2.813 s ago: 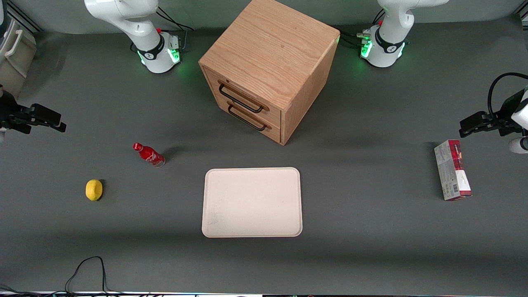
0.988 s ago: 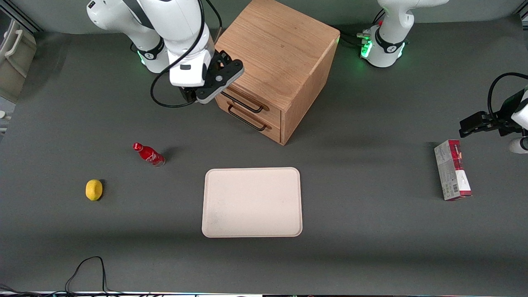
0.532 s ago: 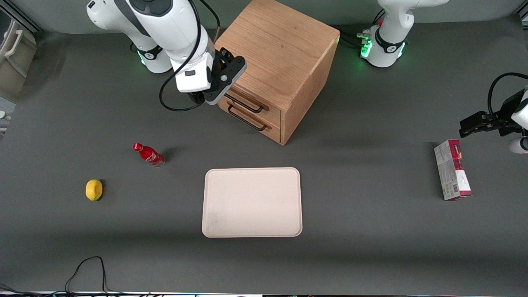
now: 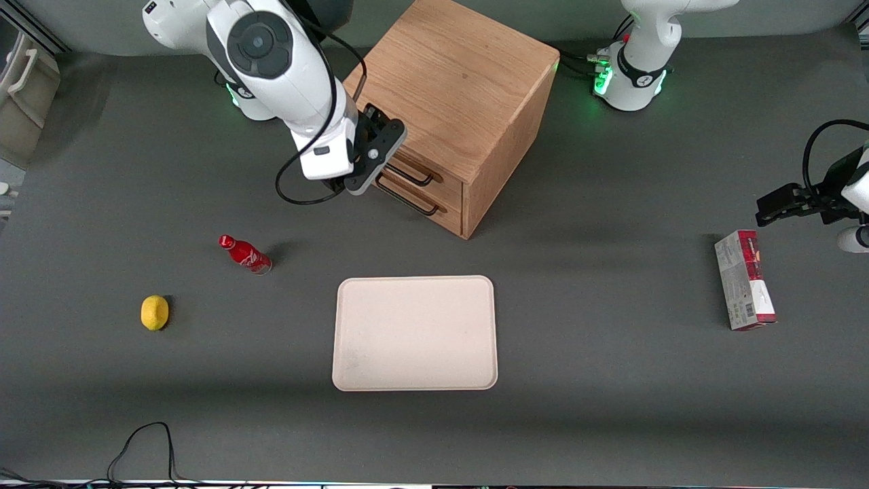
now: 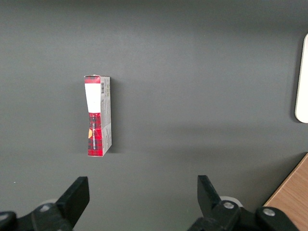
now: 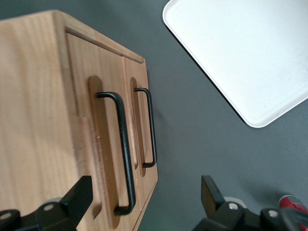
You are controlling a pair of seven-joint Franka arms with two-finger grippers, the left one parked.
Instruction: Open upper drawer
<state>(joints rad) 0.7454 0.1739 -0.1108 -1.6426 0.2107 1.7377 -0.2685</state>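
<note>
The oak cabinet (image 4: 455, 75) stands on the grey table with both drawers flush and shut. The upper drawer (image 4: 446, 188) has a light wood front and a thin black bar handle (image 4: 415, 178). My right gripper (image 4: 370, 159) hangs just in front of the drawer fronts, at the handles' end nearest the working arm's base, covering part of them. In the right wrist view the gripper (image 6: 144, 192) is open, its fingers (image 6: 79, 196) wide apart. The upper drawer's handle (image 6: 123, 149) lies between them, untouched. The lower drawer's handle (image 6: 151, 127) runs beside it.
A white tray (image 4: 414, 333) lies nearer the front camera than the cabinet. A red bottle (image 4: 244, 253) and a lemon (image 4: 155, 312) lie toward the working arm's end. A red and white box (image 4: 743, 280) lies toward the parked arm's end.
The gripper has come from the table's edge to the cabinet. Over the last second it has dropped from the cabinet's top corner to the front of the drawers. Drawers have not moved.
</note>
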